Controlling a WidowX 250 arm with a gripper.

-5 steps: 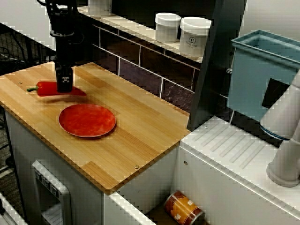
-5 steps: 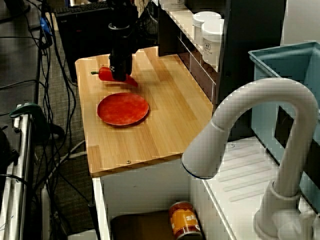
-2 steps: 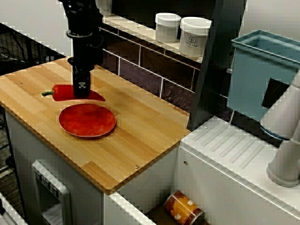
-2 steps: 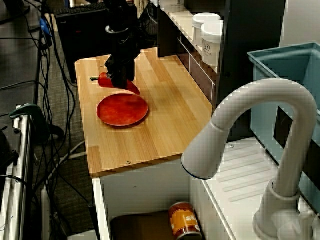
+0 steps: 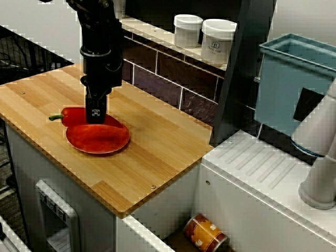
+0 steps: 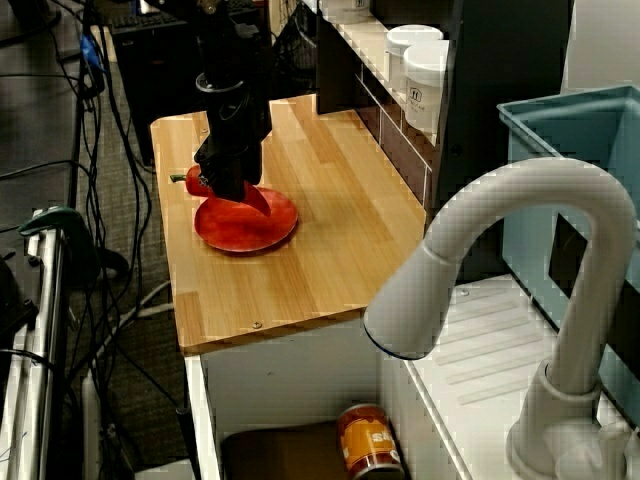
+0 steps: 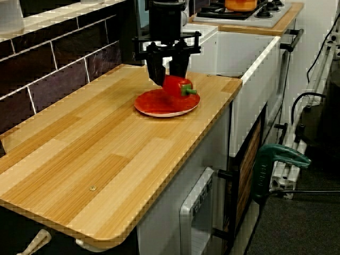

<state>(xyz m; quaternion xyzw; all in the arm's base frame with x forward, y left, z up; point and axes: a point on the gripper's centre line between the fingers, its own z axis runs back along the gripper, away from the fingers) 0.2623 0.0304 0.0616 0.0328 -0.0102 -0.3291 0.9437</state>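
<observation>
Fingers (image 5: 96, 111): clamped on the red pepper (image 5: 73, 116), one on each flank, pointing straight down from the black arm.

Red pepper: glossy, deep red, with a short green stem. It lies on its side in my grip, over the far edge of the red plate (image 5: 100, 139), which sits on the wooden surface (image 5: 157, 142). The stem sticks out past the plate's rim.

View from the sink side: the pepper looks long and tapers to a point on the side away from the stem. One finger, with a white tag, covers its middle. I cannot tell here whether it touches the plate.

View over the faucet: the arm hides most of the pepper (image 6: 199, 184). Only the stem end and a red sliver above the plate (image 6: 255, 228) show.

Low view along the surface: both fingers (image 7: 157, 73) show, straddling the pepper (image 7: 176, 86). It looks blocky here, with the stem toward the surface's front edge. Its underside sits very close over the plate (image 7: 159, 107), but contact is unclear.
</observation>
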